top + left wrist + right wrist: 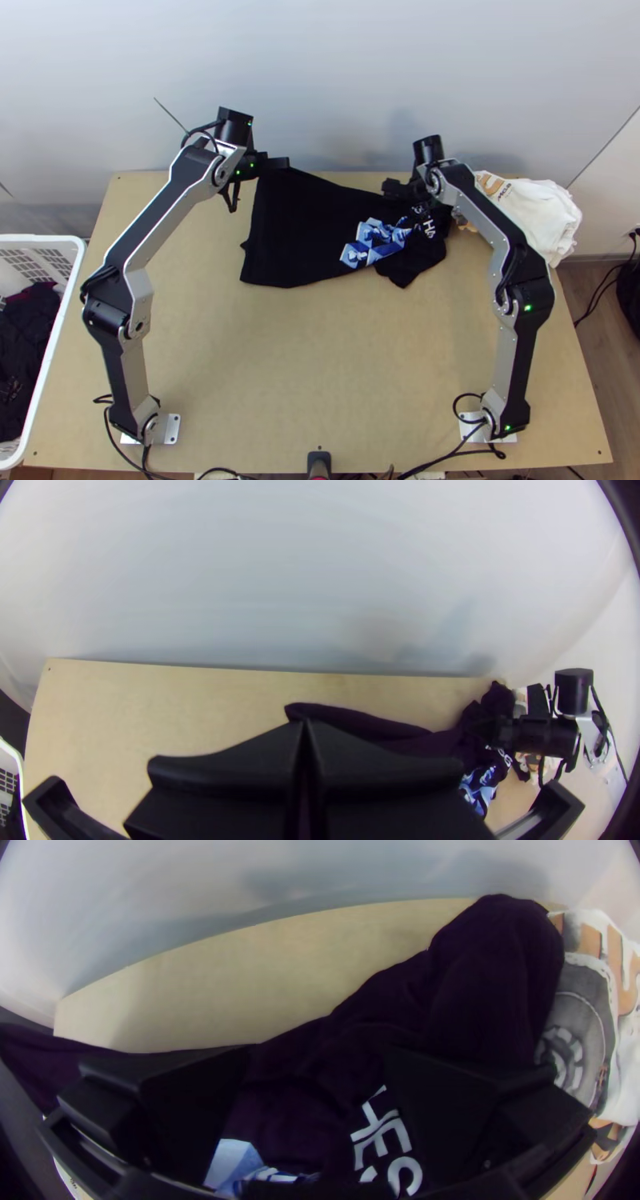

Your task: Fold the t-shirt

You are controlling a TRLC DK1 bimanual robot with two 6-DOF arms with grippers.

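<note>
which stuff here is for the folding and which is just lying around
For the job:
- black t-shirt
- left gripper, shut on a corner of it
- right gripper, open at its printed part

Just lying about:
- white cloth pile on the table
- white basket holding dark clothes

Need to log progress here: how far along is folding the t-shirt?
Done: the t-shirt is partly spread, its blue print showing. In hand: the left gripper looks shut on its wall-side corner, while the right gripper is open over the rumpled end. Left: probably smoothing that end, then all the folding, since no neat fold is visible.
</note>
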